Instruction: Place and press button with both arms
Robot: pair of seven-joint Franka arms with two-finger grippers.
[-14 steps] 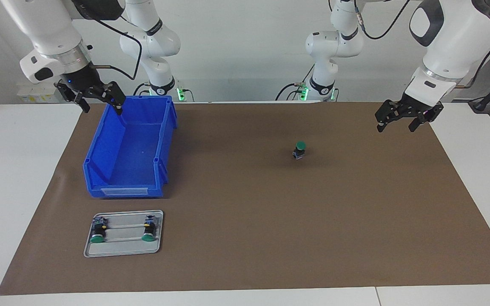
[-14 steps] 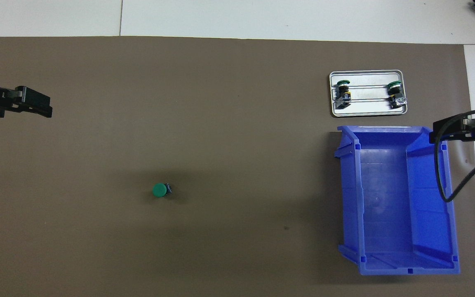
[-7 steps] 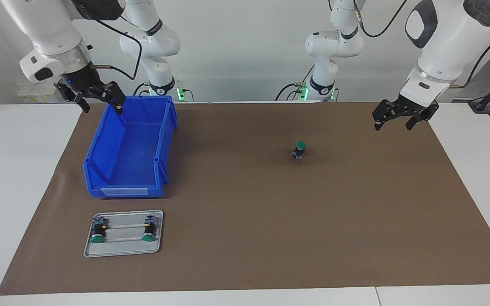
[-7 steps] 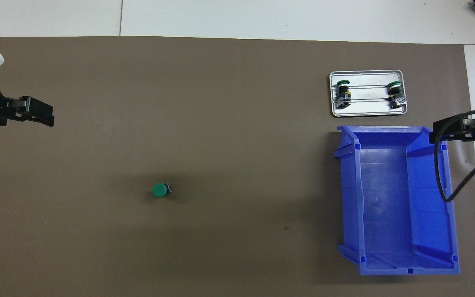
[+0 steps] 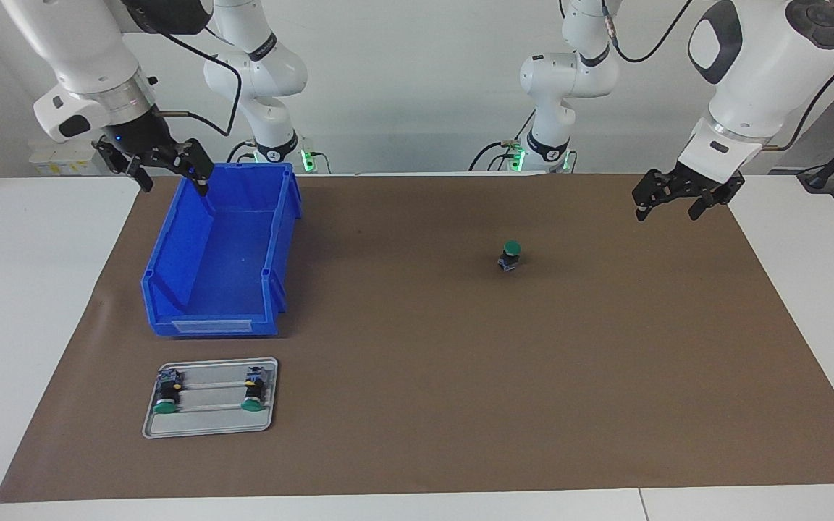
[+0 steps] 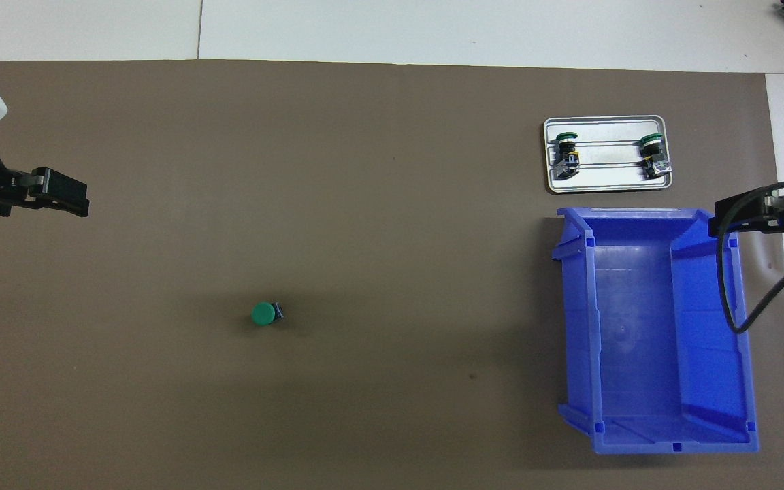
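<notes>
A small push-button with a round green cap, black cylindrical body and grey block base (image 5: 510, 256) stands upright on the brown paper mat (image 5: 460, 376) that covers the white desk (image 5: 40, 289). It sits alone on bare mat, toward the left arm's end of the desk and fairly near the robots, touched by nothing.

The left arm's black clawed hand (image 5: 665, 203) hangs in the air over the mat's edge at its own end of the desk, well apart from the button; its fingers stand wide and hold nothing. The right arm's black clawed hand (image 5: 169, 176) hangs over the rim of the open blue plastic bin (image 5: 171, 289) — at the bin's end nearest the tray — with fingers spread wide too, and empty.

The bin rests on the mat toward the right arm's end of the desk. Just beside it, farther from the robots, lies a flat silver metal tray (image 5: 203, 428). Two more green-capped push-buttons (image 5: 166, 394) lie on their sides in the tray — one at each end, caps pointing away from the robots.
</notes>
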